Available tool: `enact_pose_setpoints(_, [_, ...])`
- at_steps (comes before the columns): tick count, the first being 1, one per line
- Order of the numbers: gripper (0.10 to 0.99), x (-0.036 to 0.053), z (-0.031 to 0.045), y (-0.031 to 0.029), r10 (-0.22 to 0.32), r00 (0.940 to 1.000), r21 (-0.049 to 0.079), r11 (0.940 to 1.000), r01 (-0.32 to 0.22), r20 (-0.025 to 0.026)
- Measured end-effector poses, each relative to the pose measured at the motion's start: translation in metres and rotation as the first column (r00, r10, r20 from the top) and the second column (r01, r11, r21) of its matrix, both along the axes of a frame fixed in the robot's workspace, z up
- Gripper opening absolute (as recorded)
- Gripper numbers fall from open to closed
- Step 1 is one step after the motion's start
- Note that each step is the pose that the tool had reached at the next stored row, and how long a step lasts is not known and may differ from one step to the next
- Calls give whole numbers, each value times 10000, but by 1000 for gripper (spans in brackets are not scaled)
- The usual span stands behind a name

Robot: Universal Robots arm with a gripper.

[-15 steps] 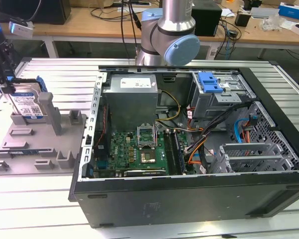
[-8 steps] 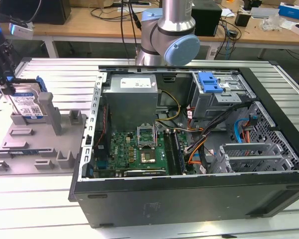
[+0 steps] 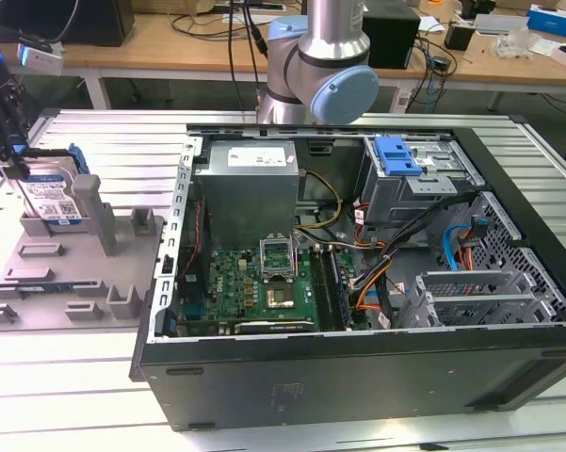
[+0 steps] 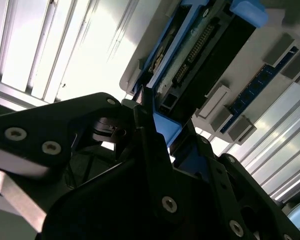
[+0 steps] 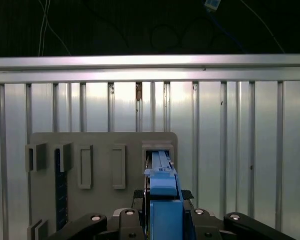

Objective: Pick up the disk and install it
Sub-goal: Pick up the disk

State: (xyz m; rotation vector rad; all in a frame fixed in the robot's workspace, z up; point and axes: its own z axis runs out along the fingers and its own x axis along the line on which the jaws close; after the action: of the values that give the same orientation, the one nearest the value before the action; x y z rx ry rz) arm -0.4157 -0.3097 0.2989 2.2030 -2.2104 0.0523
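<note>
A ribbed metal table [image 3: 94, 141] fills most of the exterior view and carries the case and the plate. An open black computer case [image 3: 358, 367] lies on its side across the centre and right of the frame, with a green motherboard [image 3: 264, 282] at its lower middle. The robot arm [image 3: 330, 75] rises behind the case at the top centre. A grey fixture plate [image 3: 75, 273] with raised slots rests on the table at the left of the frame, just beside the case. Inside the case, a grey power supply [image 3: 250, 193] stands above the motherboard.

The disk [image 3: 52, 198] stands on edge in a slot of the plate at the left of the frame, its label towards the camera and its blue bracket around it. The tool [image 3: 12, 162] is at the disk's upper left edge. In both wrist views its black fingers [image 4: 149, 117] sit on either side of the blue bracket [image 5: 162, 200], clamped on it.

A small blue latch [image 3: 397, 155] sits on the drive cage at the upper right of the case.
</note>
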Motion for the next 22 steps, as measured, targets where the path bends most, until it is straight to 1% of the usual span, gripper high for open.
enact_pose_setpoints(7, [365,0,9,0,1,10000,2,10000,-1,6])
enact_pose_setpoints(14, [365,0,91,0,0,10000,0,10000,0,1])
enact_pose_setpoints(17, [365,0,136,0,0,10000,0,10000,0,1])
enact_pose_setpoints(21, [365,0,260,0,1,10000,1,10000,-1,2])
enact_pose_setpoints(22, [365,0,275,0,0,10000,1,10000,0,1])
